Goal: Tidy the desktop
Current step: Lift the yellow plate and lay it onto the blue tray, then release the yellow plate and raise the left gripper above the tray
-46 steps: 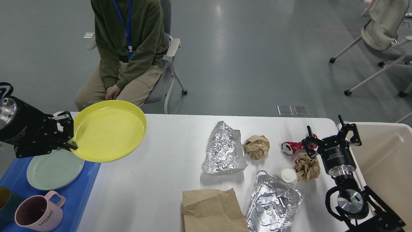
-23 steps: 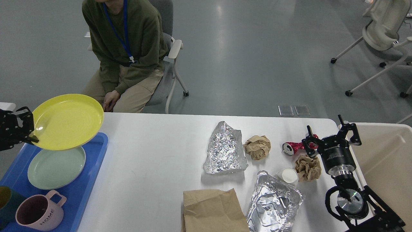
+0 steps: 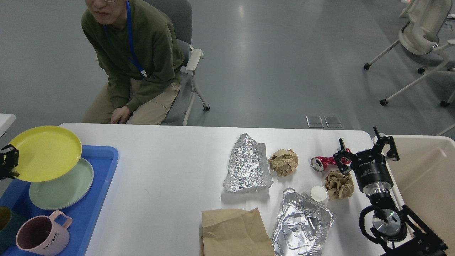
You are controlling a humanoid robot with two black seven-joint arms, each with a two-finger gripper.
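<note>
- your left gripper (image 3: 7, 164) is clamping the yellow plate (image 3: 44, 153) above the green plate (image 3: 61, 188) in the blue tray (image 3: 103, 167)
- your right gripper (image 3: 366, 152) is hanging open over the desk (image 3: 170, 170)
- next you're probably lowering it flat onto the stack, then letting go

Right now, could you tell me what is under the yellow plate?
A green plate on the blue tray lies partly beneath the yellow plate; its far edge is covered.

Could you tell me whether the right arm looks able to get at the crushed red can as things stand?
Probably yes: the right gripper hovers open beside the crushed red can, with nothing between them.
</note>
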